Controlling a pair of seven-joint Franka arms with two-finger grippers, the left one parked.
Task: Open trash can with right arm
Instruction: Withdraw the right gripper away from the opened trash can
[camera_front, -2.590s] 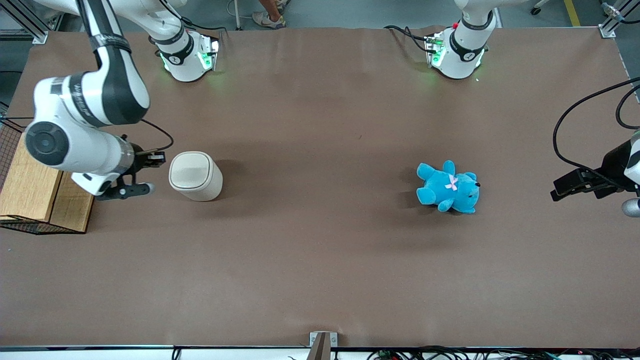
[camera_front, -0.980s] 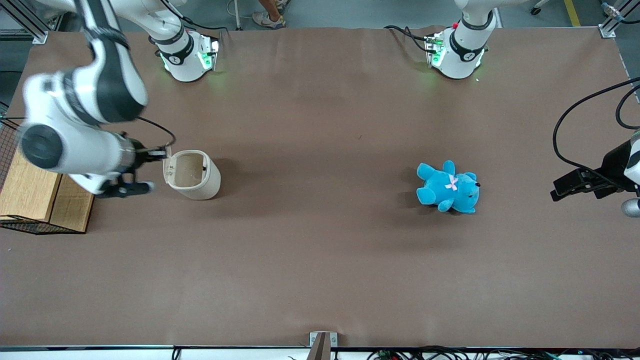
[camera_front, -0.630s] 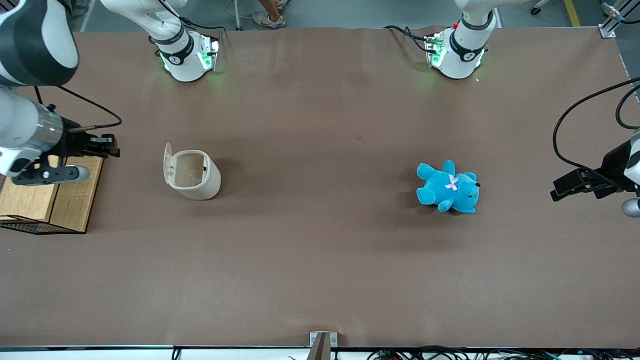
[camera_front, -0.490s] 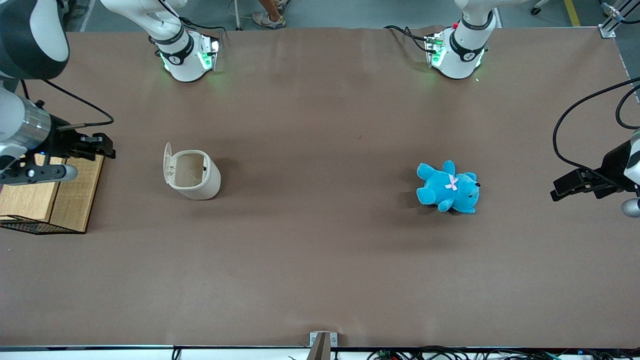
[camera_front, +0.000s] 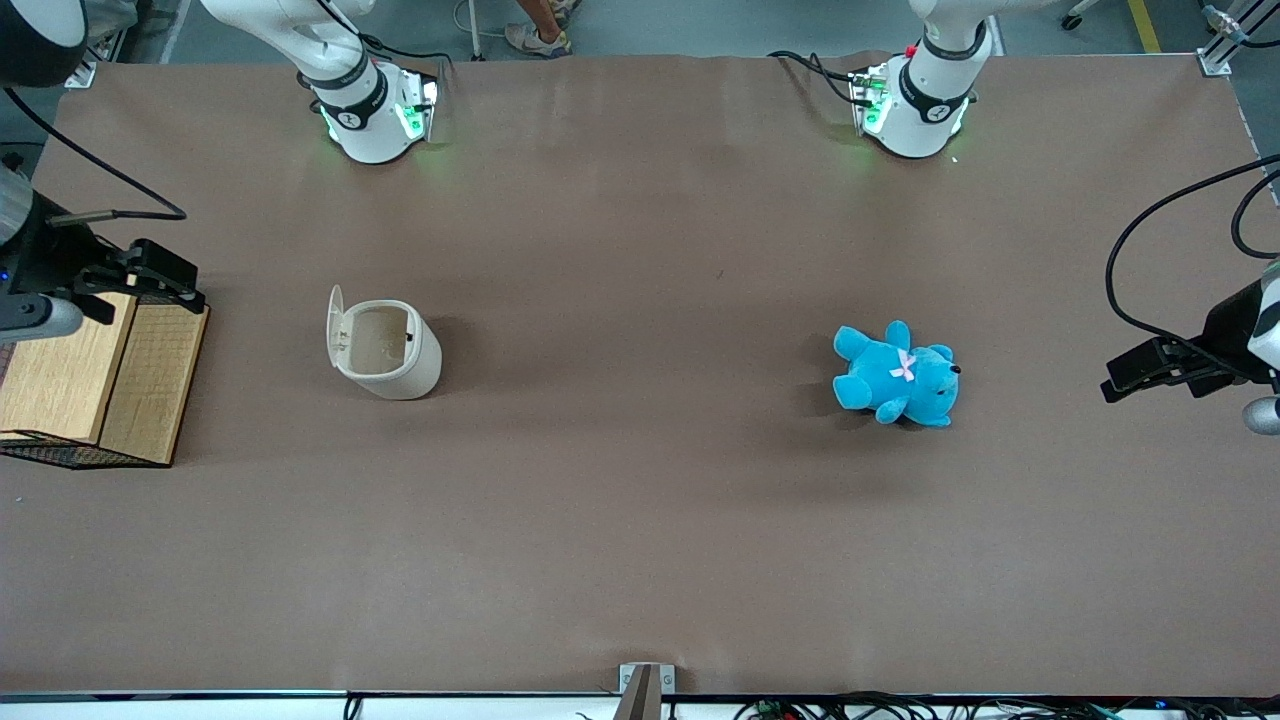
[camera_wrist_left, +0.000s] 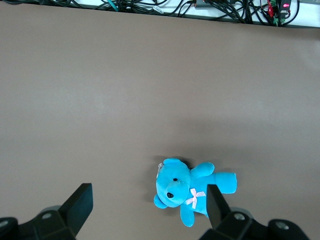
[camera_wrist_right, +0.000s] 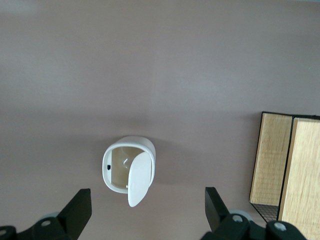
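The cream-white trash can (camera_front: 388, 352) stands on the brown table toward the working arm's end. Its lid (camera_front: 333, 320) is flipped up and stands upright at the rim, and the inside shows. In the right wrist view the trash can (camera_wrist_right: 120, 167) shows from above with its lid (camera_wrist_right: 140, 181) raised. My right gripper (camera_front: 178, 282) is open and empty. It hangs in the air apart from the trash can, over the edge of the wood-and-wire-mesh box, nearer the table's end. Its fingers (camera_wrist_right: 75, 212) stand wide apart around nothing.
A wood-and-wire-mesh box (camera_front: 95, 375) sits at the working arm's end of the table, also seen in the right wrist view (camera_wrist_right: 286, 167). A blue teddy (camera_front: 897, 376) lies toward the parked arm's end, also in the left wrist view (camera_wrist_left: 192, 191).
The lid, shut earlier with my gripper right beside the can, has flipped open. My gripper has since pulled away toward the table's end and risen over the wooden box.
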